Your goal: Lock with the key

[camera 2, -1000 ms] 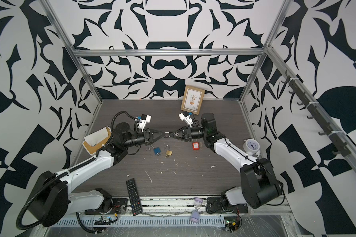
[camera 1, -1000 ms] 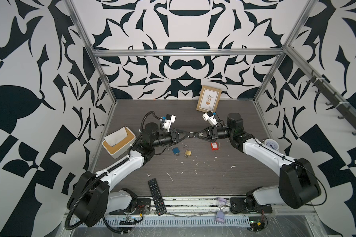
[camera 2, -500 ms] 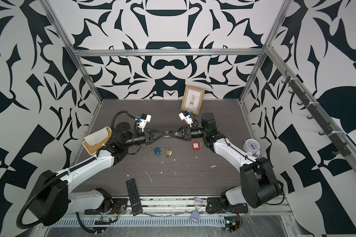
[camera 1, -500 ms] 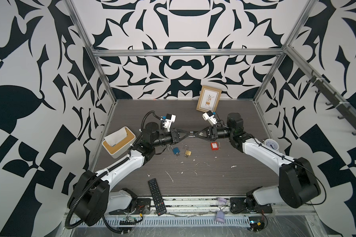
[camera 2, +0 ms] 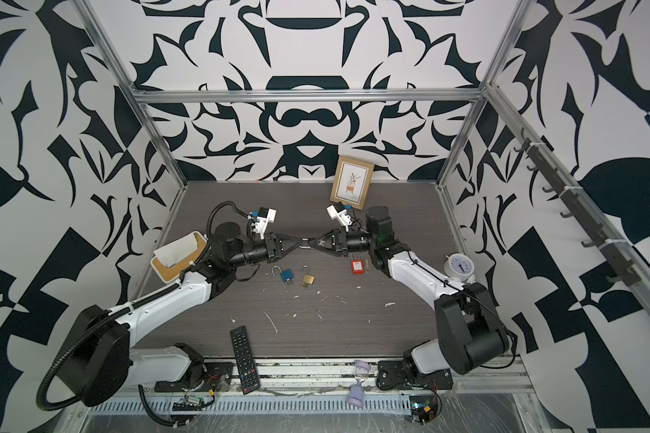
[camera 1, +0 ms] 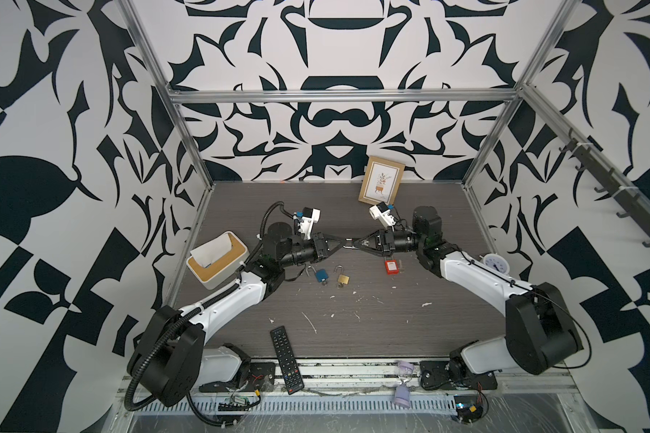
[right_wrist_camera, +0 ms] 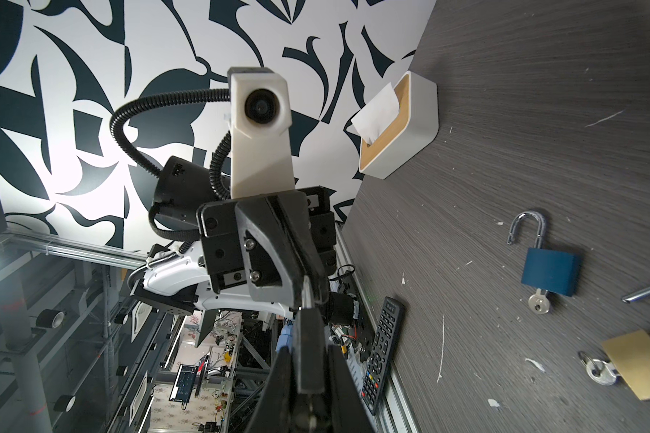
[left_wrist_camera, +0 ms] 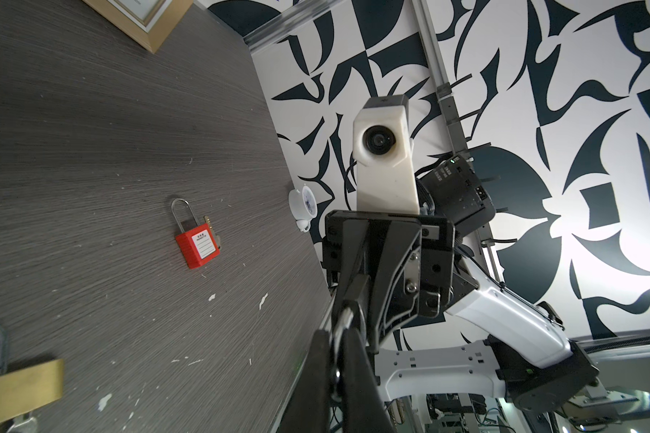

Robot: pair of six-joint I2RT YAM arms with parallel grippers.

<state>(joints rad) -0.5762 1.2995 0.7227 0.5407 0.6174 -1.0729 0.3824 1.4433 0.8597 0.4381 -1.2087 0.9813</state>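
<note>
3 padlocks ctr table, off edges.

Table: matt dark wood-grain, scuffed. Red padlock: glossy plastic body, polished metal shackle. Brass padlock, 3 o'clock of blue padlock: brushed metal; blue body matt.

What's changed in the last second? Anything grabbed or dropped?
The left fingers and right fingers edged slightly together; their tips now meet on a small metal piece above the table. Nothing newly taken or released. The blue padlock, brass padlock, red padlock and remote lie where they were.
</note>
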